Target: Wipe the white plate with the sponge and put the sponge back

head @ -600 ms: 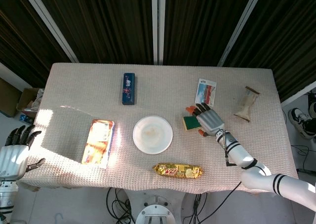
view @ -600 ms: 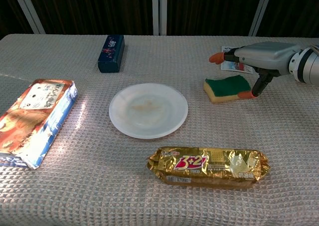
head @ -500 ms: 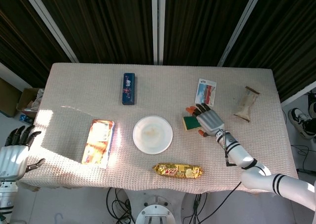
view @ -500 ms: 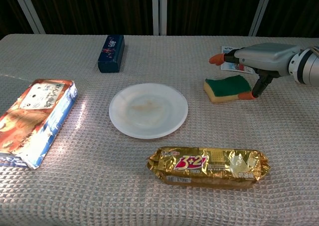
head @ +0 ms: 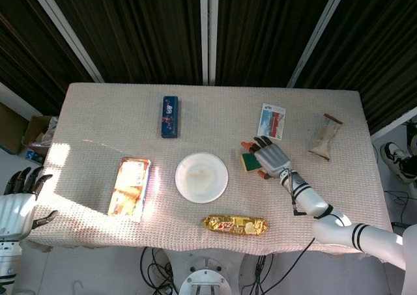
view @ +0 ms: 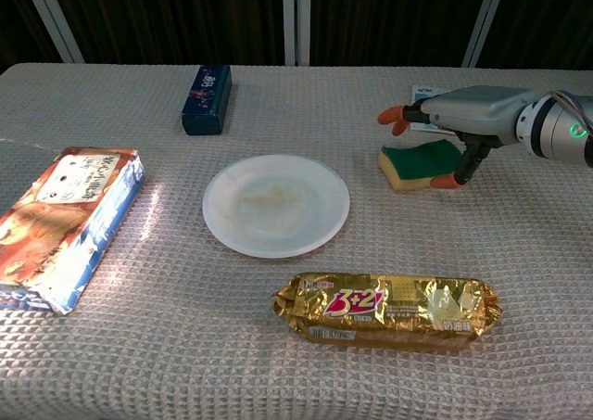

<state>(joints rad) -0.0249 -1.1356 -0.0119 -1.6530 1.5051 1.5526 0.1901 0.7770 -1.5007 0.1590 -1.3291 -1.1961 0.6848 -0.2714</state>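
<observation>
Chest view, sponge (view: 417, 163) beneath right robot hand (view: 463, 121)

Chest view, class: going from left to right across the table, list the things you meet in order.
Orange snack box → dark blue box → white plate → gold biscuit packet → right hand over the sponge.
</observation>
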